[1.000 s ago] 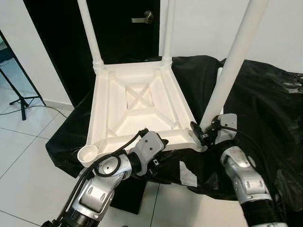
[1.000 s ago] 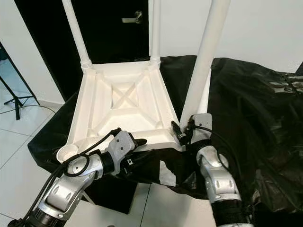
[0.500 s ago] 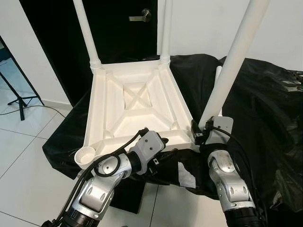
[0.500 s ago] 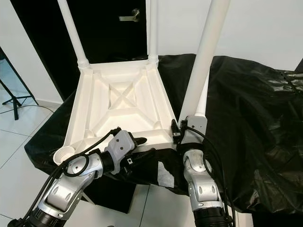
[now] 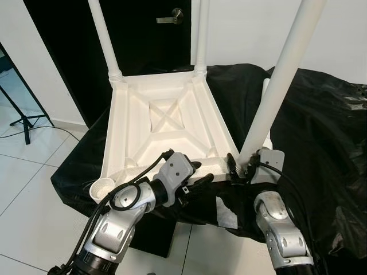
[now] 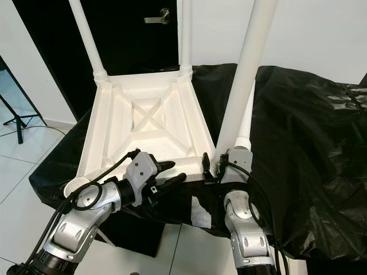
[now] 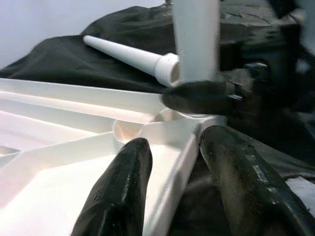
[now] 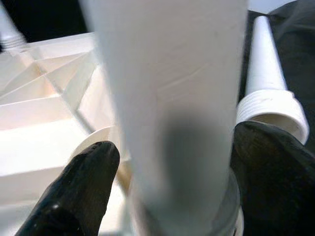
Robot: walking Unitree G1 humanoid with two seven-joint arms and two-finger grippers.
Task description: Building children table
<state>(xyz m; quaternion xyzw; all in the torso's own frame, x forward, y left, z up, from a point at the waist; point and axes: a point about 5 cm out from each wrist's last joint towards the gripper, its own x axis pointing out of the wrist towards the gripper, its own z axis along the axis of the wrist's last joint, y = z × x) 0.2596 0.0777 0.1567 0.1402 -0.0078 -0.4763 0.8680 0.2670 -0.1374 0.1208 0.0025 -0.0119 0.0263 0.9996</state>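
Observation:
The white table top [image 5: 143, 143] lies upside down on a black-draped surface. Two legs [image 5: 104, 37] [image 5: 200, 34] stand in its far corners. A third leg [image 5: 281, 80] stands tilted at the near right corner, and my right gripper [image 5: 243, 169] is open around its base, one finger [image 8: 78, 182] on each side. At the near rim, my left gripper [image 5: 198, 173] is open astride the edge, one finger [image 7: 123, 187] inside and one outside. The near left socket [image 5: 104, 187] is empty. A fourth leg [image 7: 128, 55] lies on the cloth behind the held one.
The black sheet [image 5: 321, 126] covers the whole surface to the right. A dark door with a handle [image 5: 172, 17] is behind the table. A tripod stand [image 5: 23, 114] rests on the tiled floor at the left.
My left gripper has hardly moved and straddles the near rim. The right gripper stays around the leg's base, shifted slightly left.

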